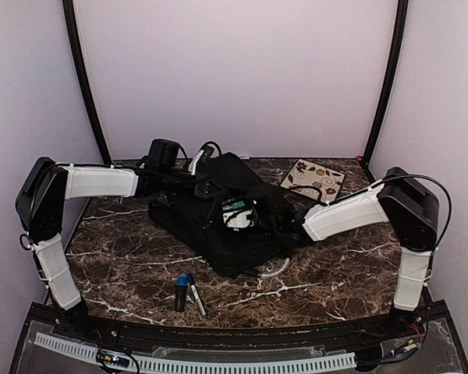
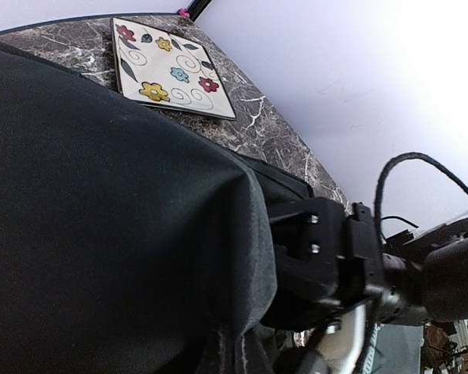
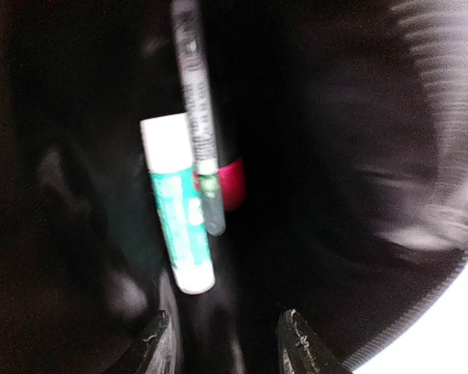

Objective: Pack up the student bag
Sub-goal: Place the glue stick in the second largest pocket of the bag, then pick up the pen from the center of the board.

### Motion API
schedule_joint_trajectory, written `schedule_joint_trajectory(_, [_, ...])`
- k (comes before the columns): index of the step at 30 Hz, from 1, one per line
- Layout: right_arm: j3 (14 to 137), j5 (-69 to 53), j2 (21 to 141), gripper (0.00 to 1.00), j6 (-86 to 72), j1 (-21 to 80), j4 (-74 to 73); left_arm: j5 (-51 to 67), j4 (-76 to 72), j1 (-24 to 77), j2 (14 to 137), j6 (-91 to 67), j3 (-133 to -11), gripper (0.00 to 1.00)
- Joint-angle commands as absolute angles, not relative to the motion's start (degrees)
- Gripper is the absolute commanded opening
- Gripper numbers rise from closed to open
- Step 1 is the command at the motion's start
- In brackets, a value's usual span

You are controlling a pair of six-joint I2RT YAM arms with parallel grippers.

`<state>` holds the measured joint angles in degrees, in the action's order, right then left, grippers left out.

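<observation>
The student bag (image 1: 218, 234) lies in the middle of the table, a large black backpack with its top flap raised. My left gripper (image 1: 208, 189) is shut on the flap's fabric. That fabric (image 2: 117, 218) covers much of the left wrist view. My right gripper (image 3: 226, 347) is inside the bag's opening, open, with nothing between its fingertips (image 3: 300, 343). Just ahead of it inside the bag lie a teal-and-white tube (image 3: 175, 202), a grey pen (image 3: 196, 117) and a pink item (image 3: 234, 185). From above, the teal tube (image 1: 235, 210) shows in the opening.
A blue-and-black marker (image 1: 182, 290) and a pen (image 1: 196, 297) lie on the marble table near the front edge. A flowered tile (image 1: 317, 179) sits at the back right, beside the bag. The right arm's wrist (image 2: 335, 257) is close to the held flap.
</observation>
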<state>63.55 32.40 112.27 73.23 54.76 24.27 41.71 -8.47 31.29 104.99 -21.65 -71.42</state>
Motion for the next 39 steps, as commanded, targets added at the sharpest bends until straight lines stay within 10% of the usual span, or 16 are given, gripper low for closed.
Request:
schedule_joint_trajectory(1, [62.8, 31.9, 105.4, 0.46, 65.6, 56.9, 15.2, 46.4, -12.7, 32.0, 101.9, -21.8, -71.6, 0.0])
schedule_joint_trajectory(22, [81.9, -17.9, 100.4, 0.34, 29.1, 60.1, -33.4, 46.6, -12.6, 32.1, 102.6, -21.9, -71.5, 0.0])
schedule_joint_trajectory(39, [96.9, -13.0, 122.3, 0.48, 16.1, 72.1, -34.6, 46.6, -12.3, 32.1, 102.6, -21.8, -71.5, 0.0])
